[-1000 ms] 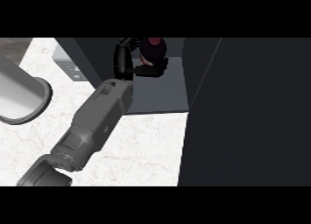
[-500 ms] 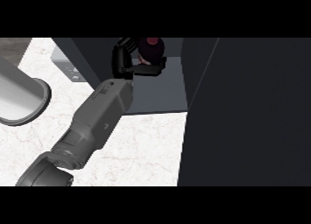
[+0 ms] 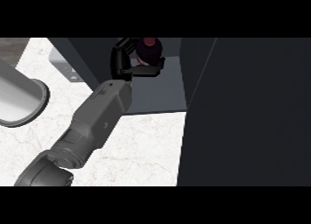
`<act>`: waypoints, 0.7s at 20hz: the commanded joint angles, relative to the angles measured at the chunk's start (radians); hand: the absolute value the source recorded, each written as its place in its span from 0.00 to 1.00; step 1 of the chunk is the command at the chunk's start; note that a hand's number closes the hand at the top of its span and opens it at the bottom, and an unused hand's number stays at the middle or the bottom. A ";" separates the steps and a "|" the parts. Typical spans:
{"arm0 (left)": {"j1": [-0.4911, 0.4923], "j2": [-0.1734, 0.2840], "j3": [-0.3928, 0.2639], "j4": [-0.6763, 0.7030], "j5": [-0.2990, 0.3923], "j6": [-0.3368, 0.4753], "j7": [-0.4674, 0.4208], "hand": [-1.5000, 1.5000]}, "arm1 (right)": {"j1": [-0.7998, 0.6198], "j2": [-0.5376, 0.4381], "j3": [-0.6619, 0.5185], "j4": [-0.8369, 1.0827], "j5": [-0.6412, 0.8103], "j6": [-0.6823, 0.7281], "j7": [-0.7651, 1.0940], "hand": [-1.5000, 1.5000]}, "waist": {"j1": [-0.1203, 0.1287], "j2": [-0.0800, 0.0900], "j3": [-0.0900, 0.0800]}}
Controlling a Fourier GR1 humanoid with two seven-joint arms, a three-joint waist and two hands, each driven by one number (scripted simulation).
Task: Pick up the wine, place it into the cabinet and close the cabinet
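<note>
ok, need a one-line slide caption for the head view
The hand holds the wine bottle inside the open cabinet, above its shelf; the dark cabinet door fills the view's right.

Wine at 12 o'clock, inside cabinet, above its shelf. One hand curled round wine from 9 o'clock side; which arm, can't tell. Forearm runs from 7 o'clock up to cabinet opening. Cabinet door fills 3 o'clock side, standing in front of surface. Cylinder at 9 o'clock, standing on surface, well apart from cabinet.
</note>
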 commanded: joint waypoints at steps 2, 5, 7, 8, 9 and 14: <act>-0.009 0.013 0.015 0.053 -0.006 0.046 0.008 0.00 | 0.045 0.006 0.020 -0.058 -0.047 0.015 -0.005 0.00 | -0.015 0.011 -0.002; -0.033 0.008 0.006 0.057 -0.022 0.068 0.037 0.00 | -0.020 0.005 -0.010 -0.020 -0.037 -0.011 0.019 0.00 | 0.004 0.006 -0.003; 0.004 -0.002 -0.001 0.073 -0.034 0.102 -0.009 0.00 | 0.035 -0.011 0.015 -0.072 -0.054 0.022 0.025 0.00 | -0.011 0.008 -0.003; 0.017 -0.002 -0.001 0.076 -0.035 0.109 -0.023 0.00 | -0.002 -0.008 -0.007 -0.057 -0.064 0.003 0.049 0.00 | -0.010 0.009 -0.003; -0.012 0.013 0.012 0.073 -0.026 0.100 0.012 0.00 | -0.013 -0.025 -0.035 -0.070 -0.074 0.007 0.064 0.00 | -0.013 0.011 -0.003; 0.012 0.056 -0.020 0.099 -0.065 0.089 0.015 0.00 | 0.022 0.012 0.011 -0.069 -0.039 -0.005 0.021 0.00 | -0.019 0.013 -0.003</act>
